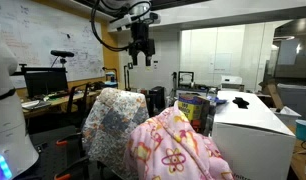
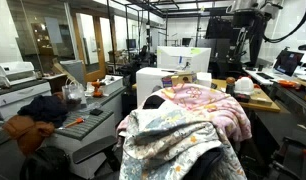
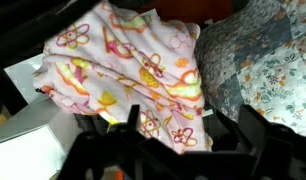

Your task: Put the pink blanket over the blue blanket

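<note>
In an exterior view, pink blanket (image 1: 178, 148) heaped at front, touching blue blanket (image 1: 113, 118) beside it. Gripper (image 1: 141, 60) hangs well above both, jaws apart, empty. In an exterior view, blue blanket (image 2: 178, 140) in front, pink blanket (image 2: 208, 105) behind, touching. Wrist view: pink blanket (image 3: 123, 75) left and centre, blue blanket (image 3: 258, 70) at right.

Well below my gripper (image 1: 141, 58), the pink blanket (image 3: 123, 75) sits bunched up, soft fleece with yellow and darker pink atoms and flasks. Touching it, off to one side of me, the blue blanket (image 3: 258, 70) hangs in folds, grey-blue and white patchwork with orange flowers.
</note>
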